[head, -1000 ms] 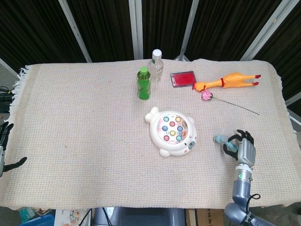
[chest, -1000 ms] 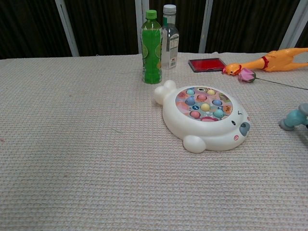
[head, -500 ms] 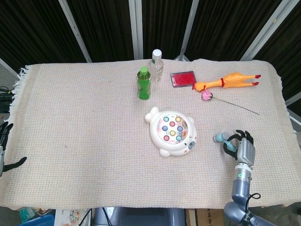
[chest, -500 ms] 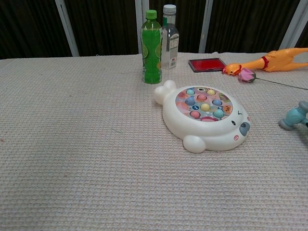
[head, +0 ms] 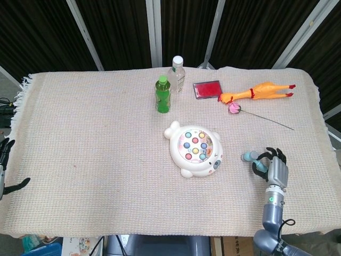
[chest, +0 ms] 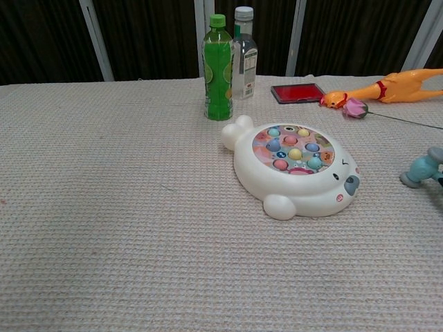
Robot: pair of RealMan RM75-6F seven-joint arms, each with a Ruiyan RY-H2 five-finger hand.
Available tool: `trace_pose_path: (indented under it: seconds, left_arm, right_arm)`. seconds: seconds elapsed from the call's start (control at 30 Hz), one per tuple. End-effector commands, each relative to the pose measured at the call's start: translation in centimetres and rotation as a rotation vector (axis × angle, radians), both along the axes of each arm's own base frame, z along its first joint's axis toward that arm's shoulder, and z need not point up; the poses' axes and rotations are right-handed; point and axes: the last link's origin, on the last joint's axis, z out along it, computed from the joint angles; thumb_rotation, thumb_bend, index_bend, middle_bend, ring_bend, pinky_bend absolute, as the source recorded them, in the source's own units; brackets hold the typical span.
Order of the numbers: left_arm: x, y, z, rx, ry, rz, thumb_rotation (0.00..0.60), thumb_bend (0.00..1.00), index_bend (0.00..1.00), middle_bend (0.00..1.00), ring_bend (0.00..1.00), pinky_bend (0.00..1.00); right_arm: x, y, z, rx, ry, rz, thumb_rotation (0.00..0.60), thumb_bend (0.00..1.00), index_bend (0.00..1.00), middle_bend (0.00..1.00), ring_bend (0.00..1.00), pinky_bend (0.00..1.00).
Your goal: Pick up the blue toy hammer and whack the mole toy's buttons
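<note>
Little has shifted since the earlier frames: the right hand (head: 275, 166) keeps its fingers curled around the blue toy hammer (head: 250, 157) at the mole toy's (head: 195, 149) four o'clock, no buttons whacked yet, while the left hand (head: 6, 169) idles, fingers apart.

You had even, bright, diffuse light from overhead in both views; shadows were faint and short, hugging the mole toy (chest: 294, 169) and green bottle (chest: 217, 68). The backdrop stayed dark. No glare showed. Focus was sharp, softening slightly at the chest view's near edge.
</note>
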Motion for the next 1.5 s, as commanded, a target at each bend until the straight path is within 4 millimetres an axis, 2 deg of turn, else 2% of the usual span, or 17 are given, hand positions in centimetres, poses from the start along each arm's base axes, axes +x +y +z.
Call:
trace_pose_path:
  seconds: [0.03,0.43,0.57,0.7,0.9,1.3,1.5]
  left_arm:
    - [0.0,0.0,0.0,0.0,-0.001,0.001,0.6,0.0,0.0,0.0,0.0,0.0]
    - [0.0,0.0,0.0,0.0,-0.003,0.005,0.6,0.0,0.0,0.0,0.0,0.0]
    - [0.0,0.0,0.0,0.0,-0.004,0.005,0.6,0.0,0.0,0.0,0.0,0.0]
    - [-0.1,0.0,0.0,0.0,-0.005,0.006,0.6,0.0,0.0,0.0,0.0,0.0]
    - [-0.1,0.0,0.0,-0.001,-0.007,0.007,0.6,0.0,0.0,0.0,0.0,0.0]
    - [0.0,0.0,0.0,-0.001,-0.01,0.008,0.6,0.0,0.0,0.0,0.0,0.0]
    - [-0.1,0.0,0.0,-0.002,-0.012,0.009,0.6,0.0,0.0,0.0,0.0,0.0]
  right_arm:
    - [0.0,0.0,-0.1,0.003,0.003,0.002,0.6,0.42,0.59,0.21,0.0,0.0]
    - [-0.1,0.1,-0.3,0.017,0.017,0.006,0.6,0.45,0.61,0.23,0.01,0.0]
    - [-0.2,0.1,-0.3,0.015,0.02,0.005,0.6,0.49,0.69,0.31,0.1,0.01]
    - [-0.2,0.0,-0.2,0.003,0.028,0.012,0.6,0.53,0.79,0.44,0.28,0.22]
    - [-0.2,0.0,-0.1,0.0,0.022,0.015,0.6,0.59,0.83,0.51,0.36,0.37]
    - [0.0,-0.3,0.7,-0.042,-0.009,0.043,0.6,0.62,0.89,0.6,0.46,0.55]
    - [0.4,-0.5,1.3,-0.067,-0.034,0.065,0.6,0.63,0.91,0.62,0.49,0.57]
